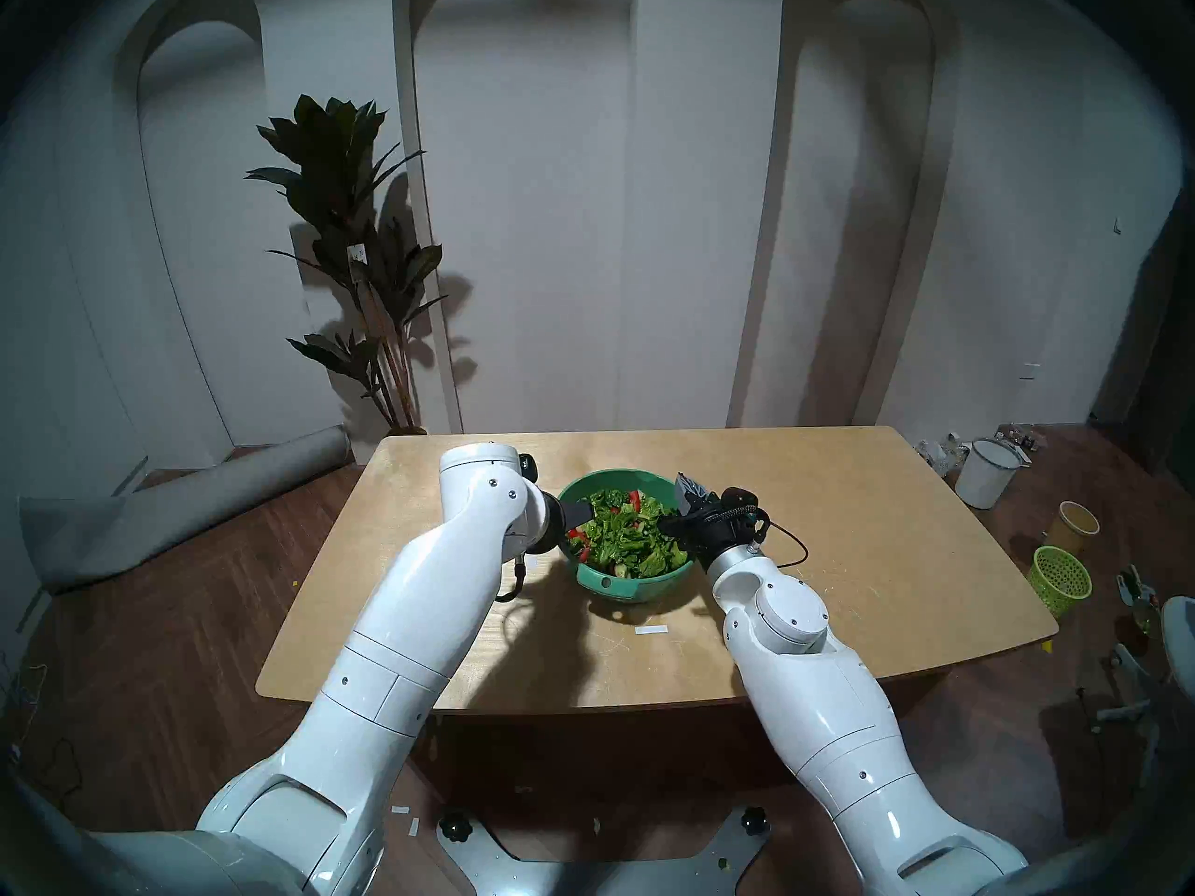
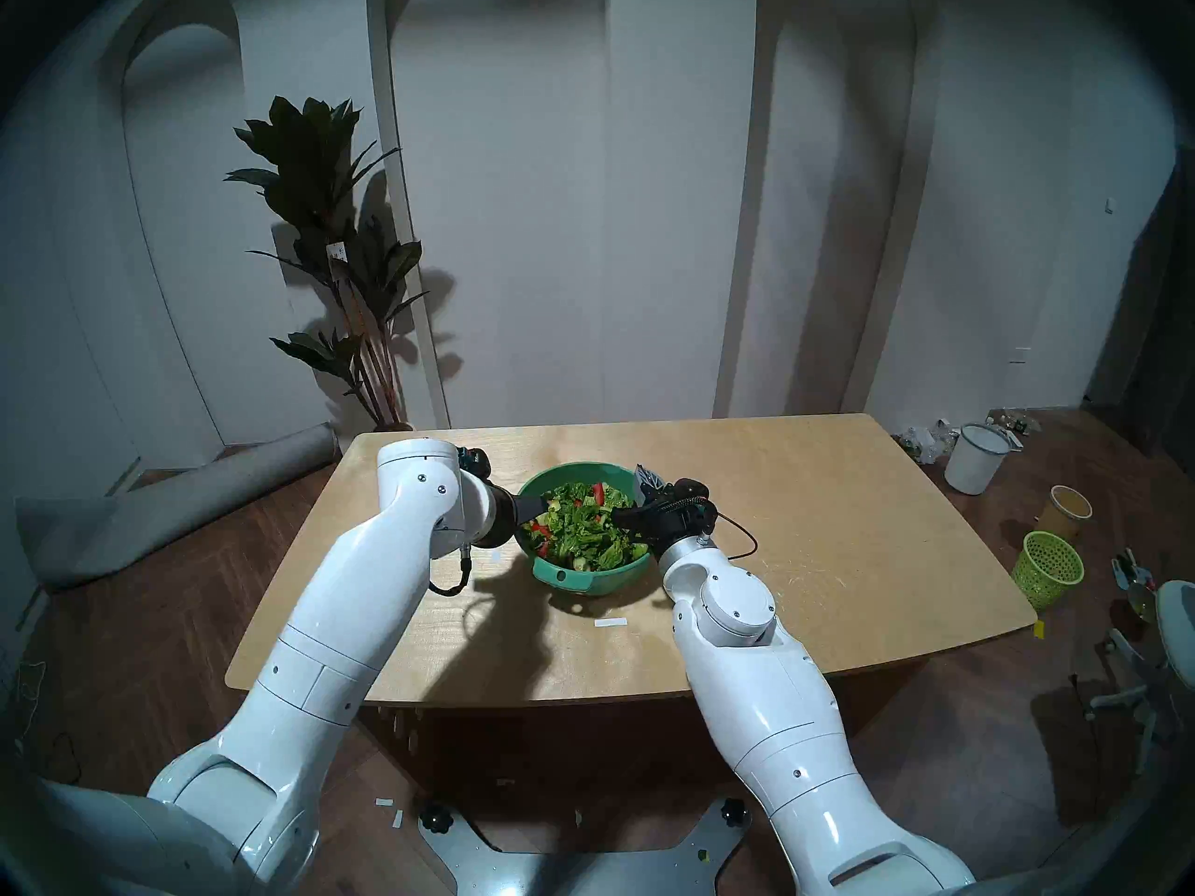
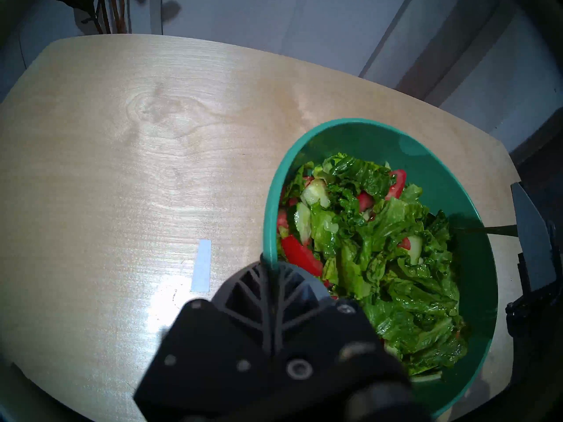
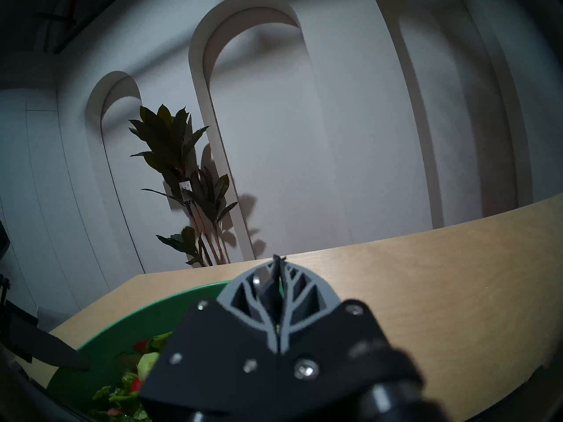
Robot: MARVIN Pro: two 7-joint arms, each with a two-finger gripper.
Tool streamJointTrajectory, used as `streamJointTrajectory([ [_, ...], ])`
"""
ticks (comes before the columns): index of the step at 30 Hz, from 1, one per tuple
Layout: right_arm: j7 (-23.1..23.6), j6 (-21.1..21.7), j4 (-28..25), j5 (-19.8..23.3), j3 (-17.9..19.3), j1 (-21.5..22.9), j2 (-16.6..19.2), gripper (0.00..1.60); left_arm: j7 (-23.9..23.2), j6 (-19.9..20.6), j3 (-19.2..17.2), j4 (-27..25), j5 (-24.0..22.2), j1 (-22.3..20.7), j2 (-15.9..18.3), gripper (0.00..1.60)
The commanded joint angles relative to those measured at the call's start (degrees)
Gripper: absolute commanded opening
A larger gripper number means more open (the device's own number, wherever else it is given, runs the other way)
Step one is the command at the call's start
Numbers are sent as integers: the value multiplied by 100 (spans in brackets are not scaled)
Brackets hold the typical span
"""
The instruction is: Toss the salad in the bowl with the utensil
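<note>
The teal-green bowl (image 1: 634, 587) stands mid-table and is heaped with salad (image 1: 621, 532) of lettuce, red pieces and pale chunks. My left gripper (image 1: 575, 510) is at the bowl's left rim. In the left wrist view it (image 3: 271, 266) is shut on the rim (image 3: 268, 223). My right gripper (image 1: 682, 487) is over the bowl's right side, fingers pointing level toward the far wall. In the right wrist view it (image 4: 278, 260) is shut on a shiny metal spoon (image 4: 262, 279). The spoon's thin handle (image 3: 493, 229) runs from it into the salad (image 3: 380, 260); its bowl end is hidden.
Two white tape strips lie on the wooden table (image 1: 840, 584), one in front of the bowl (image 1: 650, 629) and one to its left (image 3: 201, 266). On the floor to the right stand a lime-green mesh basket (image 1: 1058, 578), a yellow cup (image 1: 1073, 526) and a white bucket (image 1: 983, 481).
</note>
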Motion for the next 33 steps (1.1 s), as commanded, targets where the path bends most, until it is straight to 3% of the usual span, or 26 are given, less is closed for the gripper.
streamJointTrajectory([
  [1,149,21,-235,369,11,162,-286,0,591,-11,-18,-154,8,-185,-64,0],
  [6,206,195,-317,925,135,188,-491,0,567,-11,-26,-151,32,-180,-71,0],
  [11,263,693,-309,1956,451,161,-829,0,463,-11,-36,-142,92,-172,-68,0],
  [14,190,985,-310,2526,546,170,-866,0,452,-11,-41,-142,112,-168,-75,0],
  [19,108,1392,-498,3106,688,101,-911,0,584,-11,-43,-154,83,-170,-105,0],
  [24,-210,1666,-727,3112,728,-73,-829,0,571,-11,-46,-157,88,-170,-107,0],
  [33,-442,1636,-1382,2384,440,-578,-262,0,592,-11,-49,-154,75,-170,-112,0],
])
